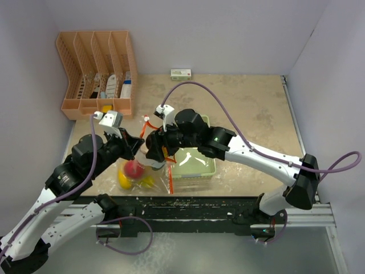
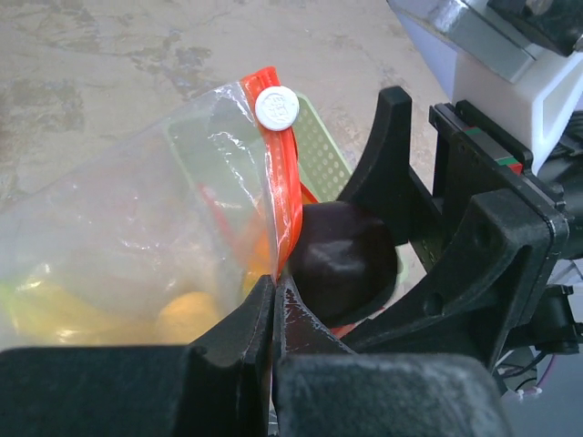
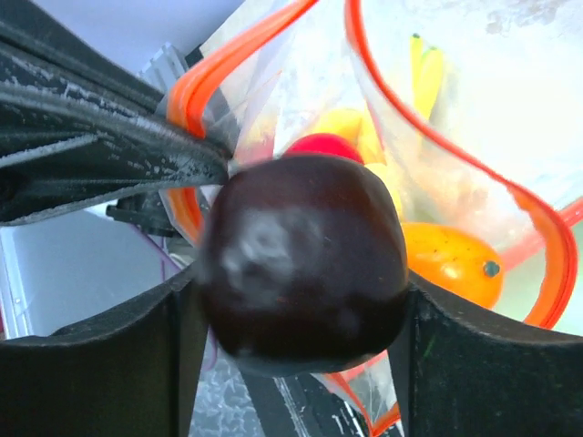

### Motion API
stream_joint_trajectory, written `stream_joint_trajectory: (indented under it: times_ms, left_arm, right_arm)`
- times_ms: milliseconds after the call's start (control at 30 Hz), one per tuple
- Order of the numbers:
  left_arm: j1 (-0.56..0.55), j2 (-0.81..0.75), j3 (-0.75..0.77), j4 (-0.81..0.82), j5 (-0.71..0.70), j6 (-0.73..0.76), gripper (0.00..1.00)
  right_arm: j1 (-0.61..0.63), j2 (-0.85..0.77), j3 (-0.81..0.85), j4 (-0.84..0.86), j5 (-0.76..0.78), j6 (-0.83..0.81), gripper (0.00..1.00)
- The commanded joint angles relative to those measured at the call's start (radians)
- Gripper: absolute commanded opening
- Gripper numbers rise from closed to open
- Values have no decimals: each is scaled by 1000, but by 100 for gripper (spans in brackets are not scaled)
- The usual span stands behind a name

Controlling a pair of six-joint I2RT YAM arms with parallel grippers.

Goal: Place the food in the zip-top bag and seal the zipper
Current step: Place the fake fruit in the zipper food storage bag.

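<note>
My left claw (image 2: 273, 314) is clamped on the zipper (image 2: 284, 182), holding the bag (image 2: 118, 246) open; my right claw (image 3: 302, 309) is letting go of the dark fruit (image 2: 346, 255) at the mouth. Next: push it inside.

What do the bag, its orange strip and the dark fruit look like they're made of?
The zip-top bag looks like thin clear plastic film: see-through, creased, with glare. Its zipper seems thicker, opaque orange-red plastic, smooth. The dark purple fruit is probably moulded plastic, glossy, with a pale sheen patch.
</note>
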Motion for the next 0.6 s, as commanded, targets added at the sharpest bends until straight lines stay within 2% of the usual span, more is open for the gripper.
stream_joint_trajectory:
  times_ms: [0, 67, 300, 567]
  left_arm:
    - [-5, -9, 46, 34, 34, -28, 0]
    - [-5, -10, 43, 30, 35, -33, 0]
    - [-5, -14, 39, 31, 35, -42, 0]
    - [-4, -15, 58, 15, -10, -63, 0]
  right_arm:
    - [0, 6, 71, 14, 52, -25, 82]
    - [-2, 4, 77, 1, 64, -24, 93]
    - [0, 22, 115, -29, 51, -32, 96]
    - [-1, -98, 132, -75, 71, 3, 96]
